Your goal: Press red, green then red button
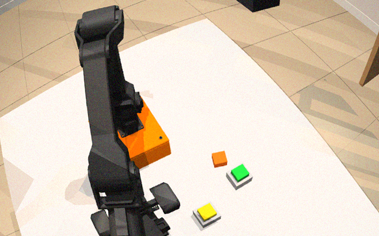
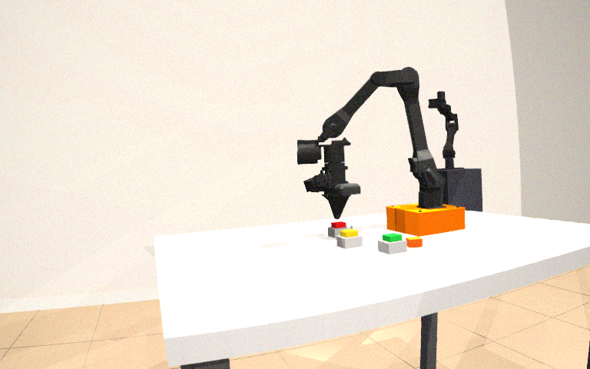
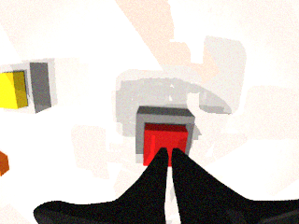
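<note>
The red button [image 2: 338,224] [image 3: 164,140] sits on a grey base; in the top view the arm hides it. My gripper [image 2: 336,217] [image 3: 168,153] is shut and empty, pointing down. Its tips are just above the red button, with a small gap showing in the exterior view. The red cap stands raised out of its base. The green button [image 1: 240,172] [image 2: 392,237] stands raised on its pale base at the right in the top view, away from the gripper.
The yellow button [image 1: 206,211] [image 2: 349,233] [image 3: 13,90] stands between the red and green ones. An orange block [image 1: 219,158] [image 2: 414,242] [image 3: 3,163] lies beside the green button. The arm's orange base [image 1: 151,156] [image 2: 439,221] stands behind.
</note>
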`<state>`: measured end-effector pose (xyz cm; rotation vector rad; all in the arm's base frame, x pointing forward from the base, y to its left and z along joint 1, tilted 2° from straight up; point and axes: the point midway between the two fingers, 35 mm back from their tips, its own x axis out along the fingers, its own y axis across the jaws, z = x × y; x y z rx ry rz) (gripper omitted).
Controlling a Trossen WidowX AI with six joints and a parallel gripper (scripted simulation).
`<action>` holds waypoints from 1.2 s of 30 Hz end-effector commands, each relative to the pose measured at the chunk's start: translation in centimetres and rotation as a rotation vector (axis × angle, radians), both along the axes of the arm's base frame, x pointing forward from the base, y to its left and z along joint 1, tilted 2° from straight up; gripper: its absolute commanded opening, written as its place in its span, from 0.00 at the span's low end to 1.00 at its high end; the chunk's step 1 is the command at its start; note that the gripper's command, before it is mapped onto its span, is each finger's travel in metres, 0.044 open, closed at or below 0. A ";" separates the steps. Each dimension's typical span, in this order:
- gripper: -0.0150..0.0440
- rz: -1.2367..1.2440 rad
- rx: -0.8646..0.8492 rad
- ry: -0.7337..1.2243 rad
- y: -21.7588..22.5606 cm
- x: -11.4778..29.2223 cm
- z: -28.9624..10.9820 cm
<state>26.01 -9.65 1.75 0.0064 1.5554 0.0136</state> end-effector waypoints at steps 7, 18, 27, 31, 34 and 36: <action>0.29 0.002 0.007 0.008 0.2 -0.3 -1.7; 0.29 0.002 0.007 0.008 0.2 -0.3 -1.7; 0.29 0.002 0.007 0.008 0.2 -0.3 -1.7; 0.29 0.002 0.006 0.007 0.1 -0.3 1.4; 0.29 0.002 0.007 0.008 0.1 -0.3 1.7; 0.29 0.002 0.007 0.008 0.1 -0.3 1.9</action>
